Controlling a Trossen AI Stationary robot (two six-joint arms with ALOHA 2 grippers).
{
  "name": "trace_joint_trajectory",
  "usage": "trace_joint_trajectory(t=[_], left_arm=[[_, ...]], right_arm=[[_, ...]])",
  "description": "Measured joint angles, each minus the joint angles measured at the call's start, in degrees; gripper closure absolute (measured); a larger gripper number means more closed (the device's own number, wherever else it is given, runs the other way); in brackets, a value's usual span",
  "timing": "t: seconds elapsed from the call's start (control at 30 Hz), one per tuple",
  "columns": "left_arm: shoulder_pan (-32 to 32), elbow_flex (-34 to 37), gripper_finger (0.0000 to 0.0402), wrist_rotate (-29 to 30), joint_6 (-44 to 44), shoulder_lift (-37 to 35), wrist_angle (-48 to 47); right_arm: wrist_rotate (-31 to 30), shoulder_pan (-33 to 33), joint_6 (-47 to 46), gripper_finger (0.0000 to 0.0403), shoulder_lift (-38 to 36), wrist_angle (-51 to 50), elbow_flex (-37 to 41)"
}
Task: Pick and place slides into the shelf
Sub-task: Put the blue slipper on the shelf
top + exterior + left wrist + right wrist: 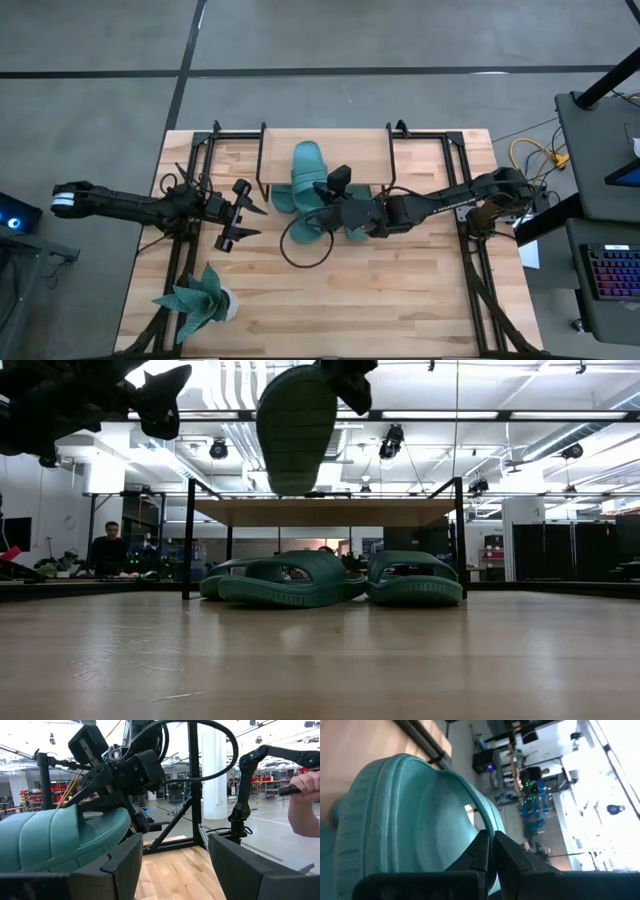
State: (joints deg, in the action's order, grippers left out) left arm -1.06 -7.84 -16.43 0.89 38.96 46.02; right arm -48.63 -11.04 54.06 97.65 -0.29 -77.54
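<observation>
— What is your right tool (340, 205) doing?

— I am holding one teal slide (297, 425) with it, fingers pinched together on the slide's edge, and the slide is hanging in the air above the middle of the table (400, 290), partly over the shelf's top.

— And your left tool (245, 212)?

— I am keeping it half open and empty, hovering over the table toward the left edge, near the lifted slide but apart from it.

— Where are the other slides?

— Three are lying on the table at the far edge under the shelf's wood top: two overlapping ones (285, 580) toward the left, and one (415, 580) beside them by the right legs. A potted plant (200, 297) is sitting near the front left corner.
</observation>
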Motion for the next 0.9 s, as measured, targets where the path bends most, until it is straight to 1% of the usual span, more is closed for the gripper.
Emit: trace_joint_trajectory(t=[0.23, 0.4, 0.5, 0.67, 0.8, 0.9], left_arm=[[0.02, 0.00, 0.0191, 0.00, -0.26, -2.42, -0.57], [0.01, 0.67, 0.0191, 1.39, -0.24, -6.64, -6.12], [0.02, 0.72, 0.0191, 3.33, -0.24, -9.96, -11.61], [0.02, 0.72, 0.0191, 3.43, -0.30, -18.02, -22.51], [0.04, 0.73, 0.0191, 3.14, -0.94, -25.40, -33.59], [0.04, 0.76, 0.0191, 3.00, -0.66, -30.16, -37.69]], right_arm=[[0.80, 1.03, 8.46, 0.0392, -0.11, 19.02, 8.24], [1.06, 1.47, 12.59, 0.0392, -0.11, 30.02, 12.89], [1.09, 1.54, 13.08, 0.0392, -0.11, 32.82, 14.48], [1.08, 1.63, 13.04, 0.0392, -0.11, 34.12, 15.33], [1.43, 1.61, 12.35, 0.0392, 0.24, 34.72, 14.57], [4.41, 1.77, 12.32, 0.0392, 0.75, 36.45, 13.58]])
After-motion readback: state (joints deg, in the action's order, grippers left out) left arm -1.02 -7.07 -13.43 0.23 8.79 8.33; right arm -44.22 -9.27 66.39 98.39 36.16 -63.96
